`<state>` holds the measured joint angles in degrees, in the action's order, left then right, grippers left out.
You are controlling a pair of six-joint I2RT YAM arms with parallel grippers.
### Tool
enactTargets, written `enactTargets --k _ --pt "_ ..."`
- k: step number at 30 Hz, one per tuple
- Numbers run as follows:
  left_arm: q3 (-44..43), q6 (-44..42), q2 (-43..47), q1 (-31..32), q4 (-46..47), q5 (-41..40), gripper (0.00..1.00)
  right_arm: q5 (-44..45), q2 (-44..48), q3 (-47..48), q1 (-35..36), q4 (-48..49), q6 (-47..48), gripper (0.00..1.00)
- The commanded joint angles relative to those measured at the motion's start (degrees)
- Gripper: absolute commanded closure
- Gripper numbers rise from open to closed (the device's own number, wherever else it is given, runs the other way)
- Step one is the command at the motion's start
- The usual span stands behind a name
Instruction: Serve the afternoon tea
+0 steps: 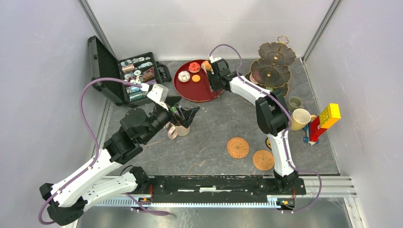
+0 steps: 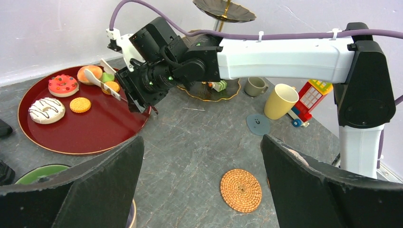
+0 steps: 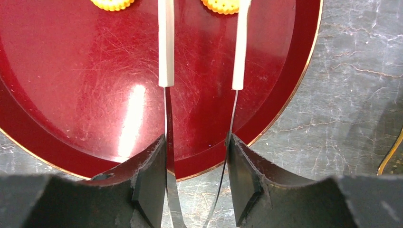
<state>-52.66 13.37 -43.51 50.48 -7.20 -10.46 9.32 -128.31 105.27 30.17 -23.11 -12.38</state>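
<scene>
Toy cakes lie on the round red tray (image 2: 95,130): a red donut (image 2: 62,84), a white donut (image 2: 46,109), an orange biscuit (image 2: 80,104), a peach cake (image 2: 89,72) and a small orange cake (image 2: 112,86). My right gripper (image 3: 197,142) is half open around white-tipped metal tongs (image 3: 166,47). The tong tips stand apart low over the tray, by the small orange cake. The dark three-tier stand (image 1: 273,61) is at the back right. My left gripper (image 2: 202,140) hangs open and holds nothing, above a beige mug (image 1: 179,129).
A yellow mug (image 1: 300,118) and a small grey mug (image 1: 295,102) stand right of the right arm, beside a toy of coloured blocks (image 1: 325,121). Two woven coasters (image 1: 237,147) lie near the front. An open black case (image 1: 135,76) sits at the back left. A green-lined mug (image 2: 40,173) is below the left wrist.
</scene>
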Motion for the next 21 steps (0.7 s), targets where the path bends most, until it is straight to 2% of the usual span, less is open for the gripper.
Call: enactTargets --k 1,21 --pt "-1.92 -2.60 0.24 -0.22 1.58 -0.72 0.00 0.70 -1.19 2.92 0.17 -0.19 0.79 0.49" --pt "-1.90 -2.47 -0.26 -0.25 1.66 -0.57 0.00 2.83 -5.92 8.33 0.12 1.82 1.55 0.46"
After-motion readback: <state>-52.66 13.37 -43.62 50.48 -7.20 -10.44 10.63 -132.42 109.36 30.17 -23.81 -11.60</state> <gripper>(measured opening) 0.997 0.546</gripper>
